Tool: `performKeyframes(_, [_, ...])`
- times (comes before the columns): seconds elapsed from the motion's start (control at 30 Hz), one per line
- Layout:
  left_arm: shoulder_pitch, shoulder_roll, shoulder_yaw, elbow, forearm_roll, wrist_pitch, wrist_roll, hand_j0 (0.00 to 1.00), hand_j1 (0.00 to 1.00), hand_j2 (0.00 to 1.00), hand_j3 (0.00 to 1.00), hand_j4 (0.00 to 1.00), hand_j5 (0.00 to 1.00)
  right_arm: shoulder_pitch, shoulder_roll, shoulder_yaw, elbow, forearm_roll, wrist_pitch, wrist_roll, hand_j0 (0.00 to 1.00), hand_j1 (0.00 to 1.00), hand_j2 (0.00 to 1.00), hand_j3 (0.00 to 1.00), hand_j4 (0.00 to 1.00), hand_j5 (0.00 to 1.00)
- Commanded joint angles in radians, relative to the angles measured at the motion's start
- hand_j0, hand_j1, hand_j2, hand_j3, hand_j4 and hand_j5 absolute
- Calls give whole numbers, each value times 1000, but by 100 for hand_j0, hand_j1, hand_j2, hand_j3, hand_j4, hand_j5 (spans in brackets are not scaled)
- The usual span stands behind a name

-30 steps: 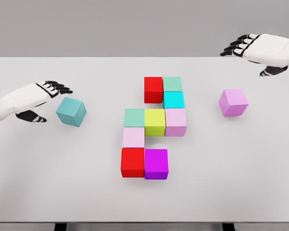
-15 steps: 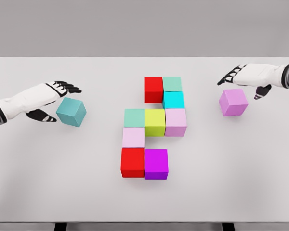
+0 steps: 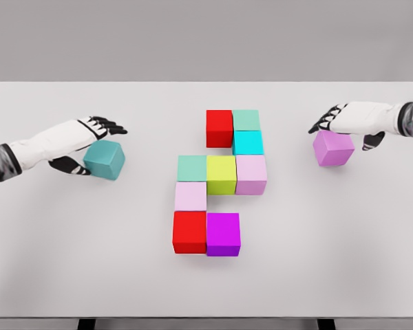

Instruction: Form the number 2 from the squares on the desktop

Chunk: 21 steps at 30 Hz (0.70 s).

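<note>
Several coloured cubes form a cluster at the table's middle: red [image 3: 219, 128], mint [image 3: 246, 119] and cyan [image 3: 248, 142] at the top, a mint [image 3: 192, 168], yellow-green [image 3: 221, 173], pale pink [image 3: 251, 174] row below, then pale pink [image 3: 191, 196], red [image 3: 190, 232] and magenta [image 3: 223, 234]. A loose teal cube [image 3: 104, 159] lies at the left. My left hand [image 3: 96, 137] hovers right over it, fingers spread, thumb beside its left face. A loose violet cube [image 3: 334, 149] lies at the right, under my right hand [image 3: 344, 127], whose fingers stretch past its top.
The white table [image 3: 55, 261] runs the full width of the view, with its front edge near the bottom. Bare surface separates each loose cube from the cluster.
Both hands have come down and inward. The left hand moved right over the teal cube. The right hand dropped from the far right corner onto the violet cube. Only the teal cube has shifted, slightly to the right.
</note>
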Motion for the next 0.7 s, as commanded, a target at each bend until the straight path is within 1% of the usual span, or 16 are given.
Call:
performKeyframes(0.0, [0,-1,-21,0,10,0,1,100,100,100,100,100,100,3,-18,0,-39,-6,2,-1,99,99,99,99,99,99])
performKeyframes(0.1, [0,-1,-28,0,10,0,1,100,100,100,100,100,100,11,-39,-5,-85,-12,2,-2,99,99,99,99,99,99])
performKeyframes(0.13, [0,-1,-28,0,10,0,1,100,100,100,100,100,100,14,-39,-5,-88,-13,2,-2,99,99,99,99,99,99])
performKeyframes(0.33, [-2,-3,-28,1,7,0,1,100,100,100,100,100,100,43,-27,-5,-76,-3,2,-2,99,99,99,99,99,99])
performKeyframes(0.5, [-2,-14,-30,12,2,0,1,100,100,100,100,100,100,43,-25,-5,-74,0,2,-1,98,98,98,98,98,98])
performKeyframes(0.53, [-2,-14,-30,16,1,0,1,98,98,98,98,98,98,43,-25,-6,-76,-1,2,-1,98,98,98,98,98,98])
performKeyframes(0.63, [-3,-12,-42,18,-3,0,-2,79,79,79,79,79,79,41,-29,-11,-77,-3,2,-1,98,98,98,98,98,98])
performKeyframes(0.67, [-3,-12,-42,18,-15,0,-2,70,70,70,70,70,70,41,-29,-13,-79,-3,2,-1,98,98,98,98,98,98])
